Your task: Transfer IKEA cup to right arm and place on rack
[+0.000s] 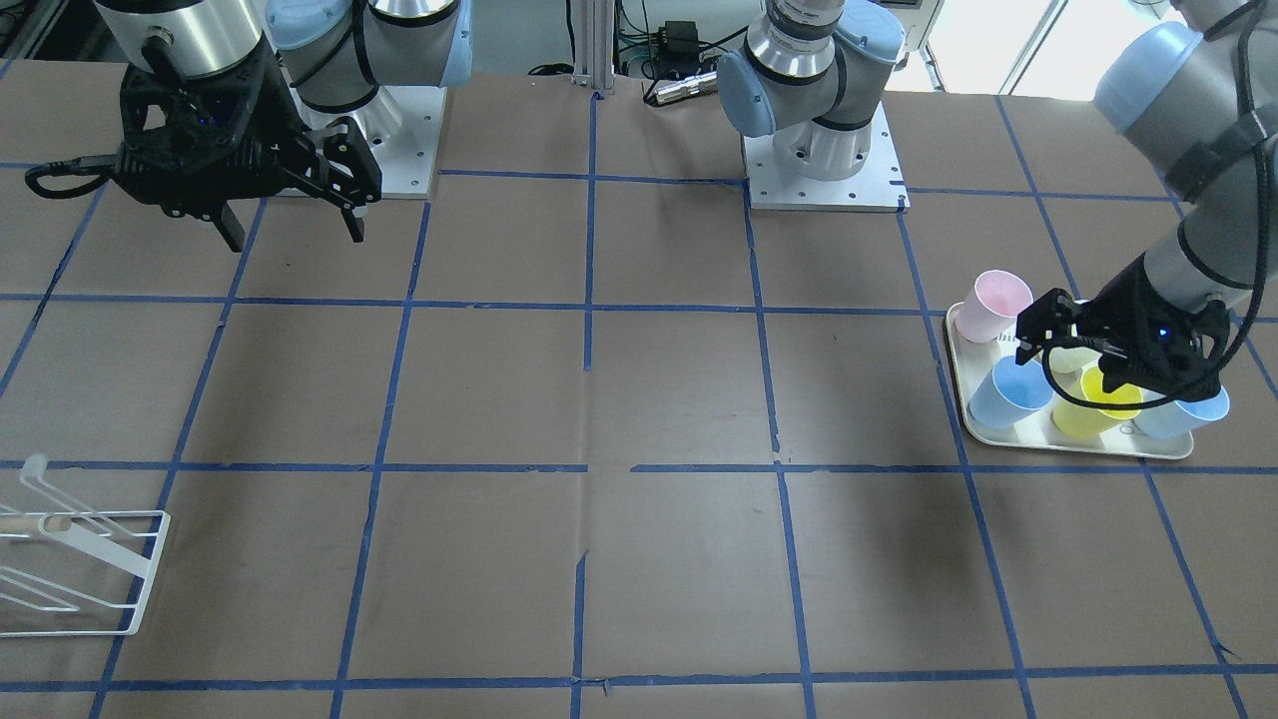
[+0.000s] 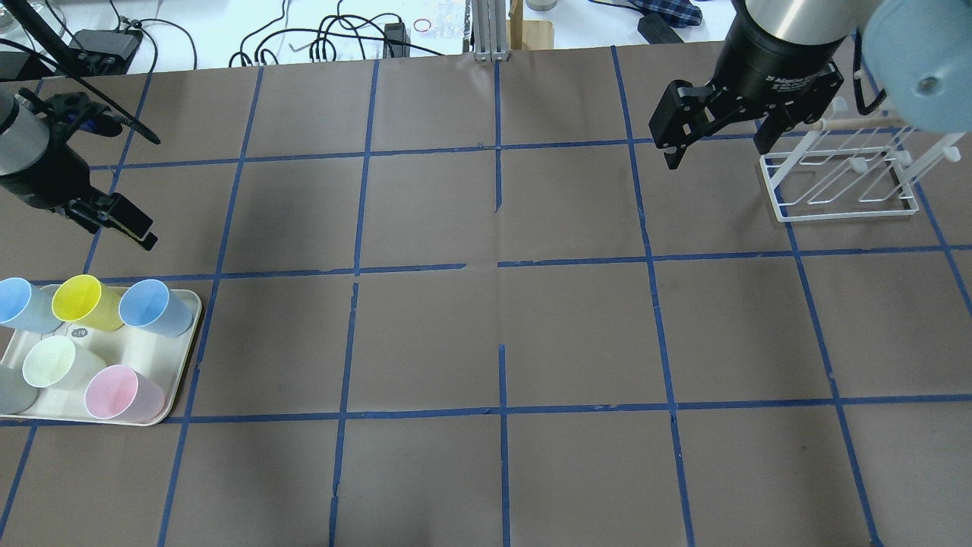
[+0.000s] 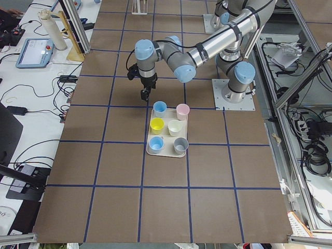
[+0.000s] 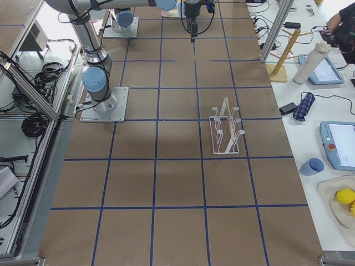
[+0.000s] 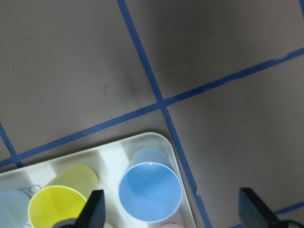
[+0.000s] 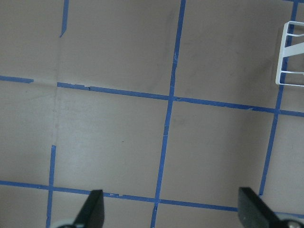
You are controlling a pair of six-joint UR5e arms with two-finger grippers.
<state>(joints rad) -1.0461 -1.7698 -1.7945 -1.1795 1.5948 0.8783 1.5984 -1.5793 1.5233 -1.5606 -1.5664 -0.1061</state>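
The IKEA cup point(image 2: 156, 308), light blue with a brighter blue inside, stands upright at the corner of a cream tray point(image 2: 186, 357). It also shows in the front view point(image 1: 1008, 392), the left view point(image 3: 160, 107) and the left wrist view point(image 5: 149, 190). My left gripper point(image 2: 114, 220) hangs open and empty above the tray's far edge, just beyond the cup point(image 5: 173, 211). My right gripper point(image 2: 717, 152) is open and empty, held high beside the white wire rack point(image 2: 843, 178). The rack also shows in the front view point(image 1: 80, 569).
The tray also holds a paler blue cup point(image 2: 19, 304), a yellow cup point(image 2: 80, 300), a whitish cup point(image 2: 53, 363), a pink cup point(image 2: 121, 393) and a grey cup point(image 2: 11, 387). Brown table with blue tape grid. Cables and devices lie beyond the far edge.
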